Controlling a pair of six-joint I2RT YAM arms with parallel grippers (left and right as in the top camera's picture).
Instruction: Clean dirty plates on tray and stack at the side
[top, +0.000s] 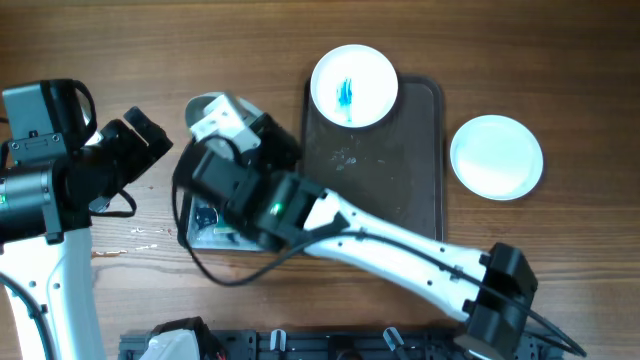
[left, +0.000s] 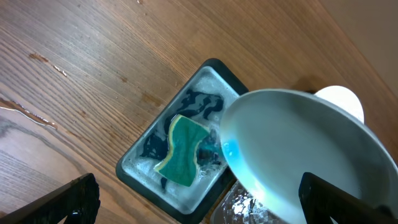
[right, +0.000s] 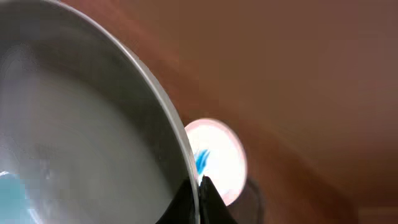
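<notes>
Well, the right jaws are pinched tight on the rim of the held plate (right: 81, 137) and keep it tipped up on its edge. That plate has a little blue smear near its low side. It hangs just over a dark tub (left: 130, 168) of soapy water, and a green sponge (left: 183, 149) lies in the tub. The left jaws are spread wide apart with nothing in them, up above the tub. Off to the side, a dark tray (top: 420, 170) sits on the wooden counter (top: 120, 40). A dirty plate (top: 354, 85) with a blue mark sits at the far end of the tray. A clean plate (top: 497, 157) rests on the counter just beside the tray. The tray may have some pale specks on it, but that is hard to see.
</notes>
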